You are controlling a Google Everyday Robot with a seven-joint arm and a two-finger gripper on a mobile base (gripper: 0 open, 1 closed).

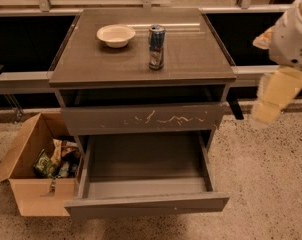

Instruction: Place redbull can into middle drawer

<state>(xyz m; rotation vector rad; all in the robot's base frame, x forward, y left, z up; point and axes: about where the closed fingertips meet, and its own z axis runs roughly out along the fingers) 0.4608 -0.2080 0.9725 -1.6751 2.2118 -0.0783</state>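
The redbull can [156, 46], blue and silver with a shiny top, stands upright on the grey cabinet top [191, 59], right of a cream bowl [116, 35]. The middle drawer [147, 204] is pulled open below, with a plain front panel and a bare grey inside. Above it sits a shut drawer front with white scratches [141, 119]. My gripper [270, 98] hangs from the white arm at the right edge. It is beside the cabinet, well right of the can, and holds nothing that I can see.
An open cardboard box [33, 176] with packets stands on the speckled floor left of the open drawer. A dark wall with a grey ledge [21, 78] runs behind the cabinet. Bare floor lies to the right of the drawer.
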